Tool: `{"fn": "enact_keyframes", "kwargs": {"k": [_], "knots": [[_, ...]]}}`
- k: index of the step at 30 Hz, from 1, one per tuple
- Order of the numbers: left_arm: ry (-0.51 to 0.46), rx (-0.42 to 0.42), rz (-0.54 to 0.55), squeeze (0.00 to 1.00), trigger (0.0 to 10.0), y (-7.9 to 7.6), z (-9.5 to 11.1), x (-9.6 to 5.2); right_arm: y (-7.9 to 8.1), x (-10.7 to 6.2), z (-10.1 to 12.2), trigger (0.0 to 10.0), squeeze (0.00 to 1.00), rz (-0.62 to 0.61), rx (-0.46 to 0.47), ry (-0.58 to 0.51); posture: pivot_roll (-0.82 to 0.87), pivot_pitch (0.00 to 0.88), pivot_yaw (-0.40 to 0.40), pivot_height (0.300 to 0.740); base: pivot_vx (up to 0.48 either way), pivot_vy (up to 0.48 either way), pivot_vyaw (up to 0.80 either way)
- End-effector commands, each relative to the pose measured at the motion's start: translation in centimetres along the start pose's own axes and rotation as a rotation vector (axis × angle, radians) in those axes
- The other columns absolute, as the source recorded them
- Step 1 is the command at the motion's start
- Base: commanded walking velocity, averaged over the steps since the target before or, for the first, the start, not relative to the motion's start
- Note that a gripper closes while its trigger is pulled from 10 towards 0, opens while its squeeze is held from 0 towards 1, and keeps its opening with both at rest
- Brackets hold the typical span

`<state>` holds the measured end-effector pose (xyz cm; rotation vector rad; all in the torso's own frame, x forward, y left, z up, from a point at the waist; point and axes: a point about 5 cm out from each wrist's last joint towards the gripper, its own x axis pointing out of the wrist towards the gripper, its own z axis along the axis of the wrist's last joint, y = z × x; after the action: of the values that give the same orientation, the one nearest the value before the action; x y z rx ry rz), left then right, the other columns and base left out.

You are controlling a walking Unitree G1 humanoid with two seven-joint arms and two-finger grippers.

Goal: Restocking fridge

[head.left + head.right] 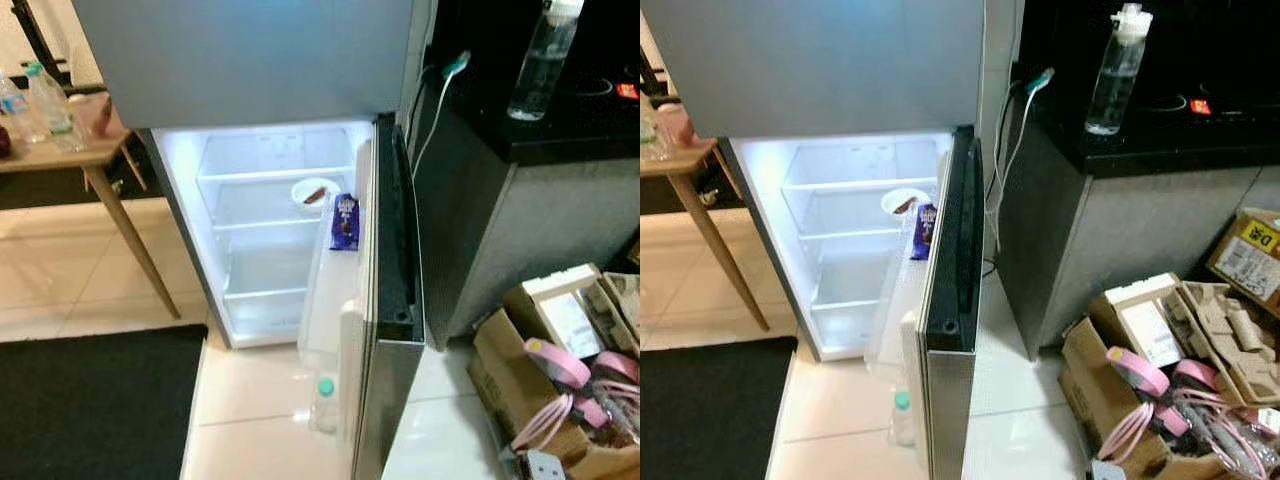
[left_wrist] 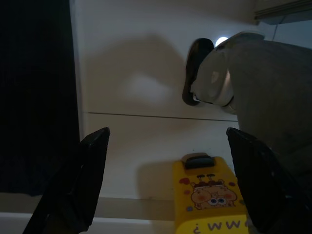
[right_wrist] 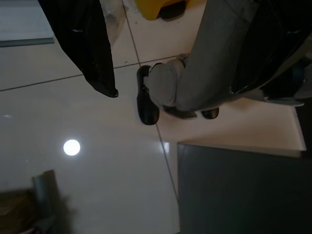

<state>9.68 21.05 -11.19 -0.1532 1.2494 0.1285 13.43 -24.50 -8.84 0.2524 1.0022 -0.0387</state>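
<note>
I see L gripper (image 2: 161, 185) hanging, fingers apart, over floor; R can't tell. Fridge (image 1: 280, 230): 1 bowl (image 1: 314, 192), 1 snack pack (image 1: 345, 222).

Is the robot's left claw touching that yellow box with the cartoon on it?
Apart. In the left wrist view, the left gripper hangs open above the yellow box, which sits on the floor between the fingers with bare tile either side.

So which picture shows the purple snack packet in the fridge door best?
The left eye view: the purple packet stands larger there, in the open door's shelf. The right eye view has it smaller and partly behind the door edge. The wrist views look at the floor.
</note>
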Motion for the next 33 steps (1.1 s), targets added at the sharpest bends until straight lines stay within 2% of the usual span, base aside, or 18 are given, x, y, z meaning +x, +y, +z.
{"fn": "enact_keyframes", "kwargs": {"k": [1,7,9,11,13,14,17,18,20,21,23,29,30,33], "knots": [[-0.003,0.002,-0.001,0.0,10.0,-0.1,0.2,0.0,0.0,0.1,0.5,10.0,0.0,-0.005,-0.008,-0.021,-0.05,0.025,-0.004,0.74,0.0,0.0,0.0],[-0.005,-0.001,-0.003,0.0,10.0,-0.1,0.2,0.0,0.0,0.3,2.3,10.0,0.0,-0.025,-0.018,-0.088,-0.06,0.027,-0.006,0.74,0.0,0.0,0.0],[-0.009,-0.004,-0.004,0.0,10.0,-0.1,0.3,0.0,-0.1,0.3,3.8,10.0,0.0,-0.041,-0.019,-0.145,-0.06,0.027,-0.006,0.74,0.0,0.0,0.0],[-0.01,-0.005,-0.004,0.0,10.0,-0.1,0.3,0.0,0.0,0.4,4.2,10.0,0.0,-0.042,-0.017,-0.164,-0.06,0.03,-0.005,0.74,0.0,0.0,0.0],[-0.012,-0.006,-0.003,0.0,10.0,0.0,0.4,0.0,1.0,0.7,6.3,10.0,0.0,0.021,-0.023,-0.238,-0.06,0.034,-0.001,0.74,0.0,0.0,0.0],[-0.012,-0.006,-0.003,0.0,10.0,0.0,0.4,0.0,1.0,0.7,6.3,10.0,0.0,0.021,-0.023,-0.238,-0.06,0.034,-0.001,0.74,0.0,0.0,0.0],[-0.013,-0.003,-0.004,0.0,10.0,0.1,0.5,0.0,3.6,0.9,10.1,10.0,0.0,0.198,-0.056,-0.376,-0.06,0.036,0.003,0.74,0.0,0.0,0.0],[-0.013,-0.003,-0.004,0.0,10.0,0.1,0.5,0.0,3.6,0.9,10.1,10.0,0.0,0.198,-0.056,-0.376,-0.06,0.036,0.003,0.74,0.0,0.0,0.0],[-0.013,-0.001,-0.004,0.0,10.0,0.1,0.5,0.0,5.2,0.9,12.1,10.0,0.0,0.279,-0.107,-0.434,-0.06,0.036,0.003,0.74,0.0,0.0,0.0],[-0.013,-0.001,-0.004,0.0,10.0,0.1,0.5,0.0,5.2,0.9,12.1,10.0,0.0,0.279,-0.107,-0.434,-0.06,0.036,0.003,0.74,0.0,0.0,0.0],[-0.015,-0.002,-0.007,0.0,10.0,0.1,0.6,0.0,6.4,0.8,13.7,10.0,0.0,0.327,-0.164,-0.483,-0.05,0.038,0.002,0.74,0.0,0.0,0.0],[-0.015,-0.004,-0.007,0.0,10.0,0.1,0.6,0.0,8.1,0.6,14.9,10.0,0.0,0.41,-0.224,-0.516,-0.05,0.04,0.003,0.74,0.0,0.0,0.64],[-0.012,-0.004,-0.006,0.0,10.0,0.2,0.5,0.0,8.8,0.5,15.1,10.0,0.0,0.448,-0.255,-0.527,-0.05,0.042,0.004,0.74,0.0,0.0,0.76],[-0.011,-0.003,-0.005,0.0,10.0,0.2,0.4,0.0,9.2,0.5,15.2,10.0,0.0,0.477,-0.274,-0.531,-0.05,0.04,0.003,0.74,0.0,0.0,0.76]]}}
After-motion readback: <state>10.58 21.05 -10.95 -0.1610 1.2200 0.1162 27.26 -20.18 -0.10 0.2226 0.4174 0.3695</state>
